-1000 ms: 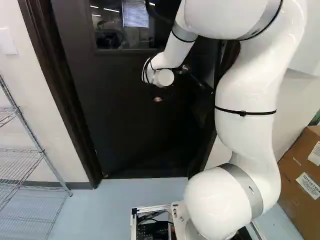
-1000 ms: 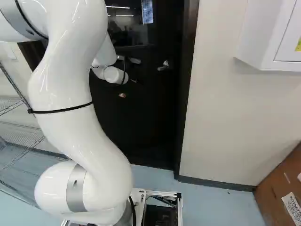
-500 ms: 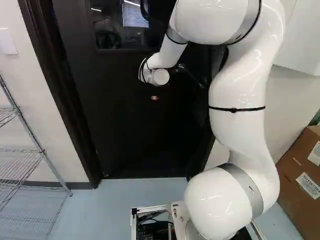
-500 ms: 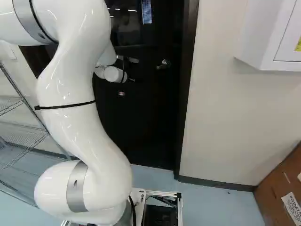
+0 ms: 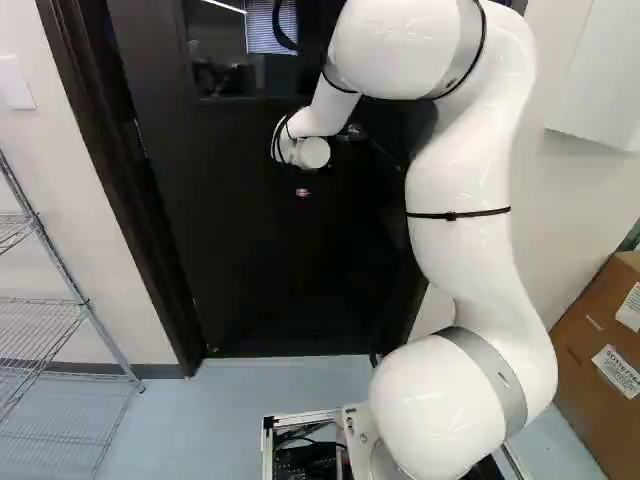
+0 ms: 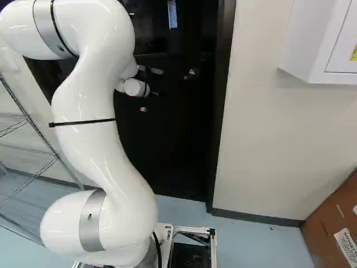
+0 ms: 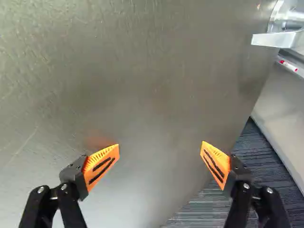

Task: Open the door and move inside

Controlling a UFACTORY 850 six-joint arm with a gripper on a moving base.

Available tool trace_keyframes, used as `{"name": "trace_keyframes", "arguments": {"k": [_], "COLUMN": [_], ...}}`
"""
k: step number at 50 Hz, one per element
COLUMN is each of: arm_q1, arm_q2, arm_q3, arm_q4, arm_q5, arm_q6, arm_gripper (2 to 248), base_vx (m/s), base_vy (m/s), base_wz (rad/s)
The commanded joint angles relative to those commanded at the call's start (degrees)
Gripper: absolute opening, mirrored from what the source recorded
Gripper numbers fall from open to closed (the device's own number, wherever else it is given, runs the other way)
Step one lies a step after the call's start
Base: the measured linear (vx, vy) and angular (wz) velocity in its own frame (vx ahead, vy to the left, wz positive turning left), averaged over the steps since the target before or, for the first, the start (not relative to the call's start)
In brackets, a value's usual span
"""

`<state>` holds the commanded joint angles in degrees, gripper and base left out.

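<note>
Since the last couple of pictures, the door (image 5: 250, 270) has swung a bit further away from me, so the push seems to be working. In the right base view its lever handle (image 6: 191, 74) has slid slightly away from the door frame (image 6: 222, 95), and my arm (image 5: 465, 265) has reached further ahead, with the elbow lower. The base (image 5: 300, 419) hasn't budged.

The door stands straight ahead of the base and is partly open: in the wrist view its free edge is clear of the latch side, and striped dark carpet (image 7: 199, 211) shows past it. The gripper (image 7: 160, 146) is spread wide with nothing between its orange pads (image 7: 102, 164), facing the flat of the door below the lever. Can't tell if it's actually touching, but I'd guess something down there is doing the pushing.

So I'd call this the middle of the opening step, with driving in still to do. IMO the next bit is more push near the free edge until the gap fits the base, then roll forward. My worry is the pads skidding off that edge, or a closer shoving the door back at the arm.
</note>
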<state>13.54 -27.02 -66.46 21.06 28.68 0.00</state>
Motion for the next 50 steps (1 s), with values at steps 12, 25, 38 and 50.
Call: {"name": "trace_keyframes", "arguments": {"k": [12,25,38,50], "arm_q1": [0.6,1.2,1.8,2.5], "arm_q2": [-1.8,-3.8,-5.5,-7.1], "arm_q3": [-2.3,-4.8,-7.1,-9.1], "arm_q4": [-0.7,-3.2,-7.3,-10.9], "arm_q5": [0.0,0.0,0.0,0.0], "arm_q6": [0.0,0.0,0.0,0.0], "arm_gripper": [247,247,247,247], "base_vx": [0.000,0.000,0.000,0.000], "base_vy": [0.000,0.000,0.000,0.000], "base_wz": [0.000,0.000,0.000,0.000]}}
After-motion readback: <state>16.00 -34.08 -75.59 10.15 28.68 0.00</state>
